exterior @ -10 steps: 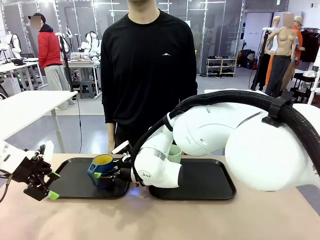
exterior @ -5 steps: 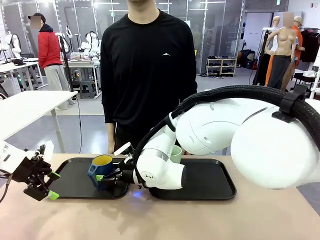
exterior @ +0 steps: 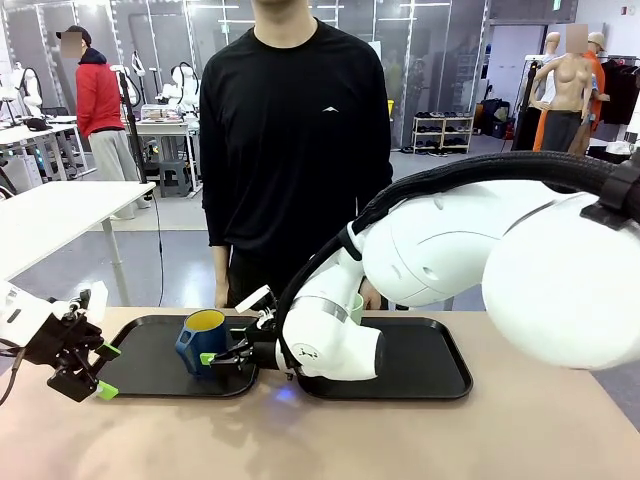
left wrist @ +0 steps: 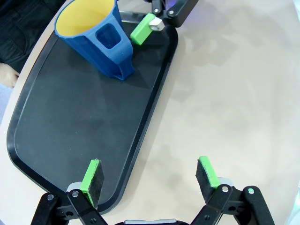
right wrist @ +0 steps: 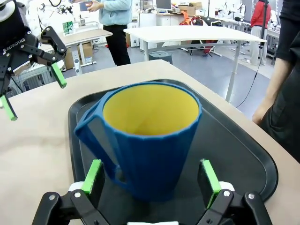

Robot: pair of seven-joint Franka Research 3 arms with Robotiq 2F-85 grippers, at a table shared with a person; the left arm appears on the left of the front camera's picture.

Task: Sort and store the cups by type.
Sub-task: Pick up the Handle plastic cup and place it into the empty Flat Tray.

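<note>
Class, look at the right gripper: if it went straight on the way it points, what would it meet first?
The blue mug. It stands on the left tray directly ahead of the open right gripper, between its fingers.

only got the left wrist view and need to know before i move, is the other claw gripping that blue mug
observer: no, the right claw is open; the blue mug stands upright between its pads.
operator: where's the other cup
observer: the green cup sits at the far edge of the right tray, partly hidden behind the right arm.
operator: anyone close
observer: a person stands at the far side, one hand just behind the left tray.
</note>
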